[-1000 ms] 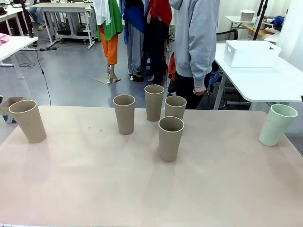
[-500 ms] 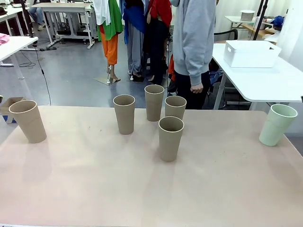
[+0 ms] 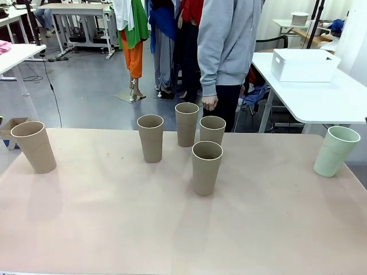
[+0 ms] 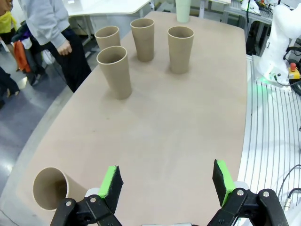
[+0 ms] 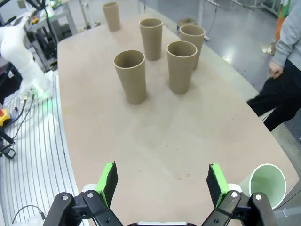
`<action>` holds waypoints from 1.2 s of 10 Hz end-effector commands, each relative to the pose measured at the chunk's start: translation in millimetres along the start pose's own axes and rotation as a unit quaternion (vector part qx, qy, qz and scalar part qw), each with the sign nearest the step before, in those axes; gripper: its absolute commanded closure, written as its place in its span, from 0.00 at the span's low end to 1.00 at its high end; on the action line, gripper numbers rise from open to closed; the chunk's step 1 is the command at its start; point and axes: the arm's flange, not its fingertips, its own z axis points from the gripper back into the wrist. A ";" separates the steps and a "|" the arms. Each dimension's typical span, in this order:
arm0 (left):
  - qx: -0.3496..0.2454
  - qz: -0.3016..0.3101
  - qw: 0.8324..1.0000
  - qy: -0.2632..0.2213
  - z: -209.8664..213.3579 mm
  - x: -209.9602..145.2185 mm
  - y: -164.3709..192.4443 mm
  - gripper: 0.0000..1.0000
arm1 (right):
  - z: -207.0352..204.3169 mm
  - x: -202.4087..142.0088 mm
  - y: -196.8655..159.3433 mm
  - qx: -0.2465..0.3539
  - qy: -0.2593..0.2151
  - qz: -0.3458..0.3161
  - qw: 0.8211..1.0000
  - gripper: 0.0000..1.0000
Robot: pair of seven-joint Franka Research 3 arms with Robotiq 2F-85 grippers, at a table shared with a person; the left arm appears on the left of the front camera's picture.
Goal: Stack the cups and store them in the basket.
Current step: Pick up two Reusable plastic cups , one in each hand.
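You have both grippers spread open, gripping nothing. The left gripper (image 4: 166, 176) hangs over the table's (image 3: 114, 229) left end and the right gripper (image 5: 161, 179) over its right end. Four tan cups stand upright, close but apart, near the middle of the far edge. They are the front cup (image 3: 206, 168), the left cup (image 3: 151, 138), the middle cup (image 3: 187, 124) and the right cup (image 3: 212, 130). The corner cup (image 3: 34, 146), also tan, stands alone by the far-left corner. The green cup (image 3: 336, 151) is upright at the right edge, well apart from the rest. The basket (image 3: 304, 66) sits off your table, on a white side table (image 3: 321, 100) past the far-right corner. A person (image 3: 226, 40) in grey stands at the far edge, one hand (image 3: 210, 103) hanging behind the cluster.
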 end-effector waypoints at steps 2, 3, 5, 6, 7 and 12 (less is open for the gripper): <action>0.000 -0.011 1.000 -0.014 -1.0 0.5 2.2 0.00 | 0.0 1.4 -2.9 0.001 -0.014 0.012 1.000 0.00; 0.000 -0.011 1.000 -0.014 -1.0 0.5 2.2 0.00 | 0.0 1.4 -2.9 0.001 -0.014 0.012 1.000 0.00; 0.000 -0.011 1.000 -0.014 -1.0 0.5 2.2 0.00 | 0.0 1.4 -2.9 0.001 -0.014 0.012 1.000 0.00; 0.000 -0.011 1.000 -0.014 -1.0 0.5 2.2 0.00 | 0.0 1.4 -2.9 0.001 -0.014 0.012 1.000 0.00; 0.000 -0.011 1.000 -0.014 -1.0 0.5 2.2 0.00 | 0.0 1.4 -2.9 0.001 -0.014 0.012 1.000 0.00; 0.000 -0.011 1.000 -0.014 -1.0 0.5 2.2 0.00 | 0.0 1.4 -2.9 0.001 -0.014 0.012 1.000 0.00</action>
